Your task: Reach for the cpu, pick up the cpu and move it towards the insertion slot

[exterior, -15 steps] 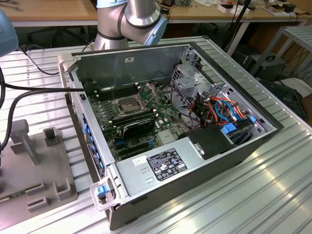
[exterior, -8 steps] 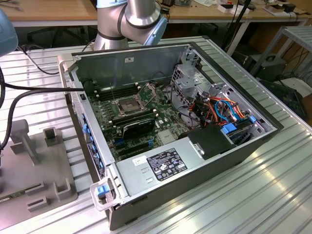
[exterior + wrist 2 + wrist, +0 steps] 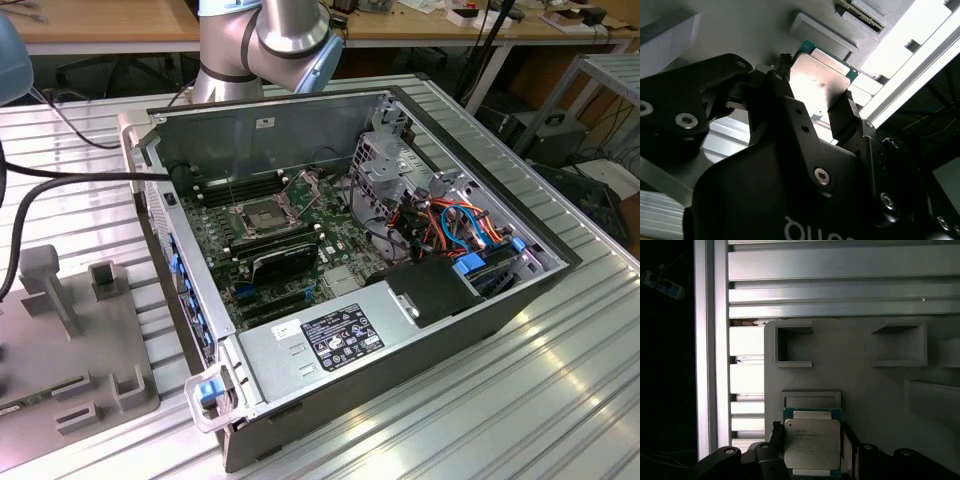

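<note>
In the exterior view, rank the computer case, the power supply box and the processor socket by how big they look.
Largest to smallest:
computer case
power supply box
processor socket

- An open computer case point(image 3: 270, 135) lies on the ribbed aluminium bench point(image 3: 560, 400).
- Inside it, a silver power supply point(image 3: 320, 345) sits beside a tangle of red, orange and blue cables point(image 3: 450, 225).
- A black finned block point(image 3: 285, 262) rests on the green board.
- A grey fixture point(image 3: 70, 330) with upright posts stands at the exterior view's left; the first wrist view shows its rectangular pockets point(image 3: 792, 345).
</note>
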Robot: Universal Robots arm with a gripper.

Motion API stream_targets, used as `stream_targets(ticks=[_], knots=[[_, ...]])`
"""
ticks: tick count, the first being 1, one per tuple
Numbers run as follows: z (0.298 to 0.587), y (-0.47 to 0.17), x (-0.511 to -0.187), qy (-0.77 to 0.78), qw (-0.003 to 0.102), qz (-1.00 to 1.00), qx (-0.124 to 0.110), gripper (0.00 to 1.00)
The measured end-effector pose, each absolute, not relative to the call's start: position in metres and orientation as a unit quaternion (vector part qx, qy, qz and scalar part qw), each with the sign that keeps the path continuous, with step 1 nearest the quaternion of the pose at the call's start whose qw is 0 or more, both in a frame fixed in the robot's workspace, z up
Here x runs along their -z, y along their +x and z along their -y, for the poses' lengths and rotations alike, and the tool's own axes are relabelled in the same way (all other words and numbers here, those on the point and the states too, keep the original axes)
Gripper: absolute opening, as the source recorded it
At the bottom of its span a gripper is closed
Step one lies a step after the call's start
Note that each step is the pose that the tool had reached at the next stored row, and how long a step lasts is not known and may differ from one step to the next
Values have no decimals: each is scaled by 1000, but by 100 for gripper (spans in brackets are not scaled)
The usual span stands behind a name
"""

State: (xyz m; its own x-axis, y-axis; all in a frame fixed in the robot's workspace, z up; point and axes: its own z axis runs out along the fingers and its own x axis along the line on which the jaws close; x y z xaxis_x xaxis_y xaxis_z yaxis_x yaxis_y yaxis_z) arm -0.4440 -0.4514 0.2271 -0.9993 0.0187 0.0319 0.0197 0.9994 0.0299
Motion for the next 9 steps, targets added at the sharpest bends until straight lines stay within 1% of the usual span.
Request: stream_targets(ticks=[9], knots=[[451, -444, -234, -10, 16, 1000, 15, 55]])
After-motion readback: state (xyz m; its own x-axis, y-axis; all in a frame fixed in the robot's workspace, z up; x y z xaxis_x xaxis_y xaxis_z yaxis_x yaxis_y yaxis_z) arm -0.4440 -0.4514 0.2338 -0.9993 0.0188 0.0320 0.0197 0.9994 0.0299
